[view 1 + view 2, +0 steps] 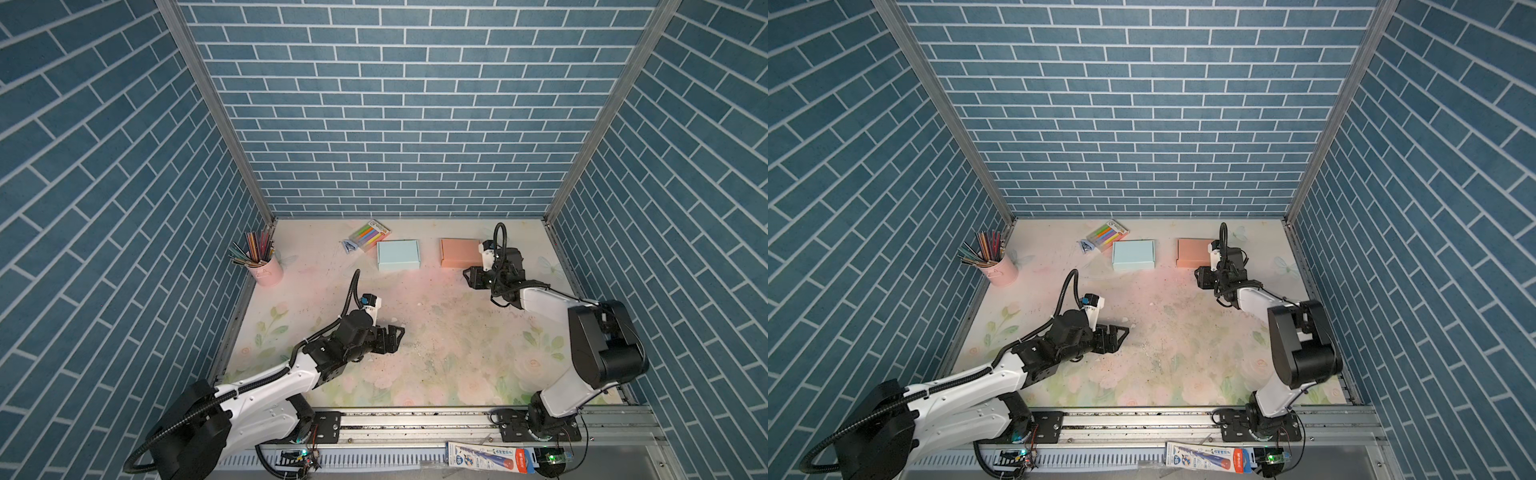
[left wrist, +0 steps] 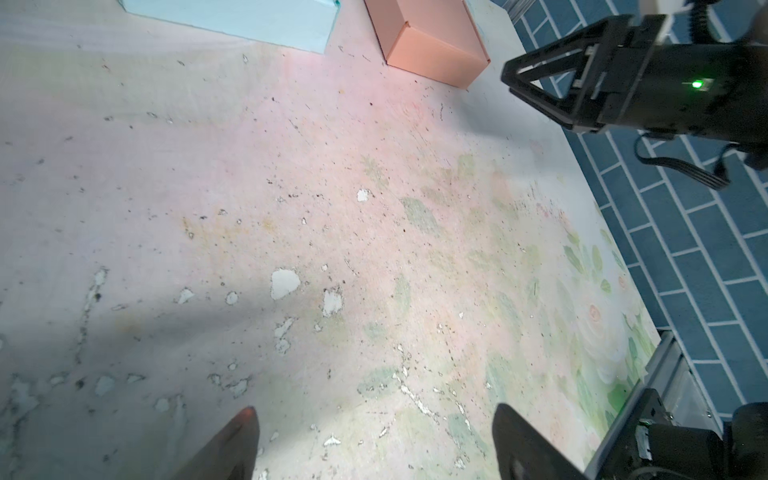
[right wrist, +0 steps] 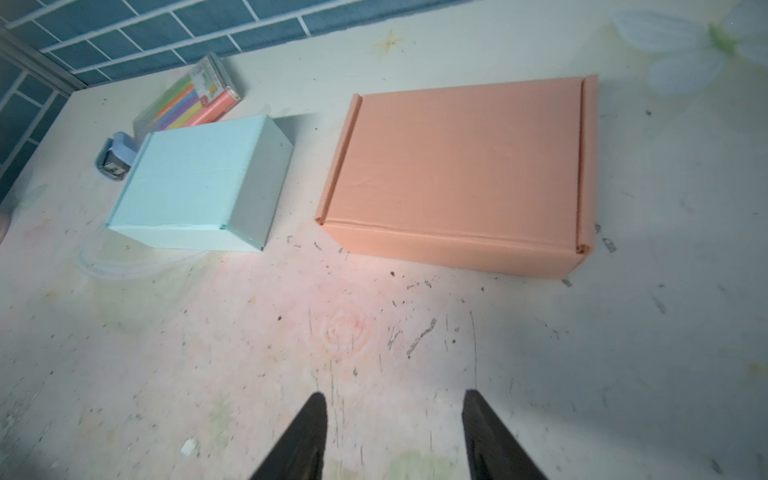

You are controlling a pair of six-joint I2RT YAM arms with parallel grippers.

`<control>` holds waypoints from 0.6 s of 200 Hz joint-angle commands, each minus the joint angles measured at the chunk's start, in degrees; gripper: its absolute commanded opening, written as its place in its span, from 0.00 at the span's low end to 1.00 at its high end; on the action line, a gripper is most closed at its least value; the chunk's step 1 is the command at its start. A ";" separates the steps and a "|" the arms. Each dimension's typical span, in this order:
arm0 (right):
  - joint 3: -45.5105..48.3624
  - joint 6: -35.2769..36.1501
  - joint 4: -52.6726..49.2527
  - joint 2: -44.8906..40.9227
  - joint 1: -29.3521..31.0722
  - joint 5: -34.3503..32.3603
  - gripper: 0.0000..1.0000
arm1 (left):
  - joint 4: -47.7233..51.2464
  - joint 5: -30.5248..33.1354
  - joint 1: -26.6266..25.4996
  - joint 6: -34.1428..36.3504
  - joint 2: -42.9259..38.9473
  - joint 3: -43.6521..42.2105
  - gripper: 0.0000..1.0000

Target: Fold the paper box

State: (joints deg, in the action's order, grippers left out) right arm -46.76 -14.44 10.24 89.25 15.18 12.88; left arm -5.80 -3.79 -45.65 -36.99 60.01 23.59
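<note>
An orange paper box (image 3: 461, 174) lies closed at the back of the table, its lid flat and its flaps tucked in; it shows in both top views (image 1: 459, 252) (image 1: 1194, 252). A light blue paper box (image 3: 195, 187) sits closed to its left (image 1: 398, 255). My right gripper (image 3: 395, 395) hovers just in front of the orange box (image 1: 467, 277), open, with nothing between its fingers and clear of the box. My left gripper (image 2: 374, 409) is wide open and empty over the middle of the table (image 1: 399, 336), far from both boxes.
A pink cup of coloured pencils (image 1: 266, 270) stands at the back left. A pack of coloured markers (image 1: 372, 232) and a small blue clip-like item (image 3: 116, 156) lie behind the blue box. A packaged pen (image 1: 490, 457) rests on the front rail. Brick-patterned walls enclose three sides.
</note>
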 commanded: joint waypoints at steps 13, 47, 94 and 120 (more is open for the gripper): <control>6.75 2.35 -2.72 -10.60 0.24 -3.51 0.62 | 8.71 7.52 1.11 3.76 -1.53 3.38 0.88; 10.30 3.72 -6.71 -19.74 0.11 -5.48 0.67 | 10.99 11.99 4.70 6.12 -4.77 4.15 0.88; 16.15 4.70 -7.09 -34.03 -0.63 -12.83 0.87 | 11.03 28.73 6.39 12.00 -11.19 3.44 0.88; 20.06 3.90 -5.56 -39.76 -1.43 -17.46 0.96 | 8.81 31.02 10.06 12.22 -14.15 2.98 0.88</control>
State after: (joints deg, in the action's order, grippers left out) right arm -29.43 -11.00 4.29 53.06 14.48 1.67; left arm 4.25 19.90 -38.59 -26.63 48.12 26.46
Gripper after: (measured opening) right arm 0.942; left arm 0.884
